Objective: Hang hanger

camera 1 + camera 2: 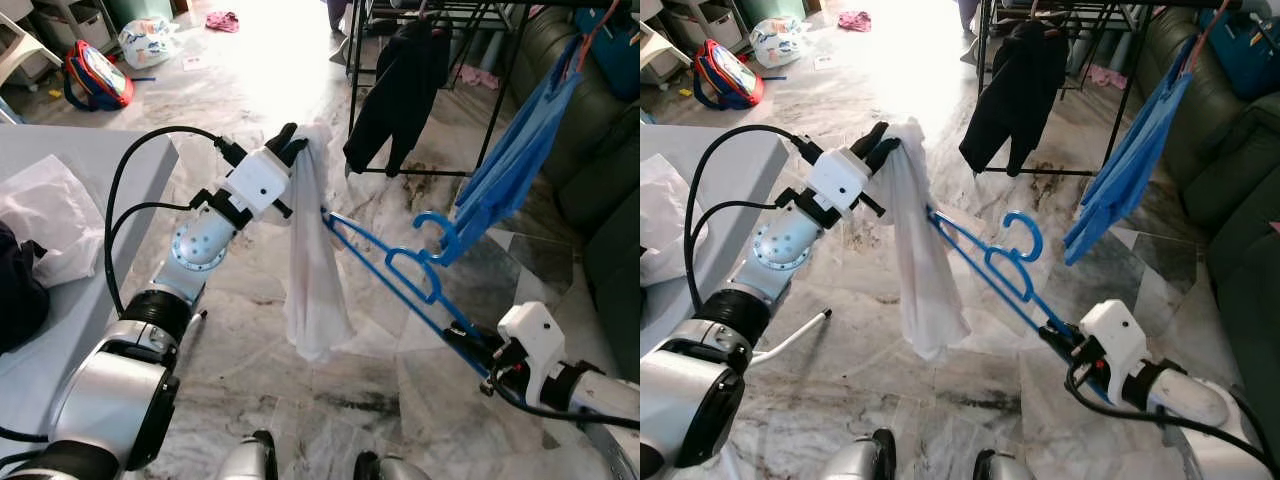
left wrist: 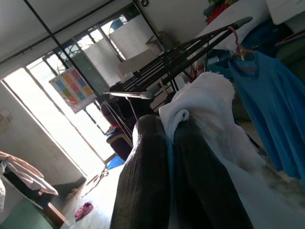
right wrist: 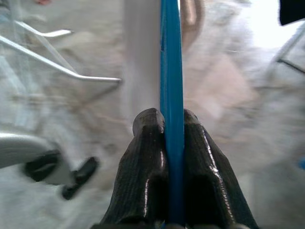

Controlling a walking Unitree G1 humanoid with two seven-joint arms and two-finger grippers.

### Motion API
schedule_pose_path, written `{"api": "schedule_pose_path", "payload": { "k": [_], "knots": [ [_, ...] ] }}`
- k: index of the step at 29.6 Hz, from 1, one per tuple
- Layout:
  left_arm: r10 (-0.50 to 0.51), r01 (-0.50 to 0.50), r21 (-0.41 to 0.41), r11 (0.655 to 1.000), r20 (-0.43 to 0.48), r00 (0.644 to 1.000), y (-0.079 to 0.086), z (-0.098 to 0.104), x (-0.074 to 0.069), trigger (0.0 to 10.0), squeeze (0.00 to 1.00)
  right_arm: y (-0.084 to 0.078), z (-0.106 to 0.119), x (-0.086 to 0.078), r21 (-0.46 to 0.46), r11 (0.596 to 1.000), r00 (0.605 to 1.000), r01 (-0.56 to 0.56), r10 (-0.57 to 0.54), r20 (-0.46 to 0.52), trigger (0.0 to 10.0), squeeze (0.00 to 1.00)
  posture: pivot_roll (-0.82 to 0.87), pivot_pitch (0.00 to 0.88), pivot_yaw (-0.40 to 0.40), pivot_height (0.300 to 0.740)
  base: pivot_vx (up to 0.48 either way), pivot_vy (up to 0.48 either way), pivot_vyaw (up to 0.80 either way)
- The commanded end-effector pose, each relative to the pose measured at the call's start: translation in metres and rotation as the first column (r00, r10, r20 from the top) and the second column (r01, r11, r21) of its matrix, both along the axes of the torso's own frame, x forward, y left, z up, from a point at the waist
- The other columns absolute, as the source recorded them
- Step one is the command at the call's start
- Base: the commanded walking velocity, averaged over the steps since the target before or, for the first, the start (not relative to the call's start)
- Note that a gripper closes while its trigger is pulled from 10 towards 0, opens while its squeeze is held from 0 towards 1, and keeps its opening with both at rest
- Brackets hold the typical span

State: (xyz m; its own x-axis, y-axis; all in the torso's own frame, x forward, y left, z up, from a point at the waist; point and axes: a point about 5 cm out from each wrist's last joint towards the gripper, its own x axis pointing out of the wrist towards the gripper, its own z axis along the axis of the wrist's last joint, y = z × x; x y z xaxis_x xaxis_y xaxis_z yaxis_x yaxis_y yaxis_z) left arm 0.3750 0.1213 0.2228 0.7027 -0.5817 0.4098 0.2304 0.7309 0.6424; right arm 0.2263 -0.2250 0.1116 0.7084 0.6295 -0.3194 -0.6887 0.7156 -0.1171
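Midair, hanger held from one end

Low on the right, the right gripper has its fingers clamped on the blue hanger. Its far end meets the white garment, pinched by the left gripper above the marble floor.

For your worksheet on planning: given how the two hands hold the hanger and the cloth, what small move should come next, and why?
Probably the right hand pushes the blue hanger further into the white garment. The left hand holds the garment up, and just the hanger's far end reaches it.
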Motion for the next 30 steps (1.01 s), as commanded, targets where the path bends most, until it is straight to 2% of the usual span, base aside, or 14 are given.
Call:
{"api": "schedule_pose_path", "payload": {
  "k": [1,4,6,7,10,14,25,30],
  "knots": [
    [-0.012,0.011,0.01,1.0,0.023,1.0,0.001,0.003,-0.002,10.0,0.0,0.004,0.008,-0.009,0.033,0.996,0.996,-0.085,0.085,-0.009,10.0,0.0,-0.09,0.188,0.002,0.74,0.0,0.0,0.0],
    [-0.014,0.014,0.019,1.0,0.021,1.0,0.0,0.003,-0.001,10.0,0.0,0.0,0.01,-0.014,0.039,0.993,0.993,-0.114,0.116,-0.034,10.0,0.0,-0.09,0.188,0.002,0.74,0.0,0.0,0.0],
    [-0.02,0.019,0.034,0.999,0.021,1.0,0.0,0.002,-0.002,10.0,0.0,-0.01,0.012,-0.014,-0.001,0.995,0.995,-0.096,0.096,-0.034,10.0,0.0,-0.09,0.188,0.006,0.74,0.0,0.0,0.0],
    [-0.026,0.026,0.049,0.998,0.018,0.999,-0.001,0.001,-0.002,10.0,0.0,-0.021,0.016,-0.011,-0.046,0.997,0.998,-0.06,0.059,-0.018,10.0,0.0,-0.09,0.19,0.009,0.74,0.0,0.0,0.0],
    [-0.031,0.03,0.065,0.997,0.015,0.999,-0.001,-0.002,-0.003,10.0,0.0,-0.029,0.02,-0.008,-0.075,0.997,1.0,-0.03,0.03,-0.002,10.0,0.0,-0.1,0.191,0.012,0.74,0.0,0.0,0.0],
    [-0.04,0.039,0.09,0.995,0.007,0.999,0.0,-0.006,-0.004,10.0,0.0,-0.044,0.026,-0.002,-0.17,0.985,0.999,0.031,-0.023,0.044,10.0,0.0,-0.1,0.195,0.015,0.74,0.0,0.0,0.0],
    [-0.062,0.061,0.111,0.992,0.003,0.998,-0.001,-0.009,-0.006,10.0,0.0,-0.048,0.032,-0.002,-0.163,0.987,0.999,0.01,-0.002,0.049,10.0,0.0,-0.08,0.205,0.021,0.74,0.0,0.0,0.0],
    [-0.096,0.094,0.117,0.989,0.017,0.995,-0.006,-0.008,-0.009,10.0,0.0,-0.046,0.032,0.0,-0.158,0.987,0.999,-0.006,0.014,0.047,10.0,0.0,-0.08,0.207,0.023,0.74,0.0,0.0,0.0]
  ]
}}
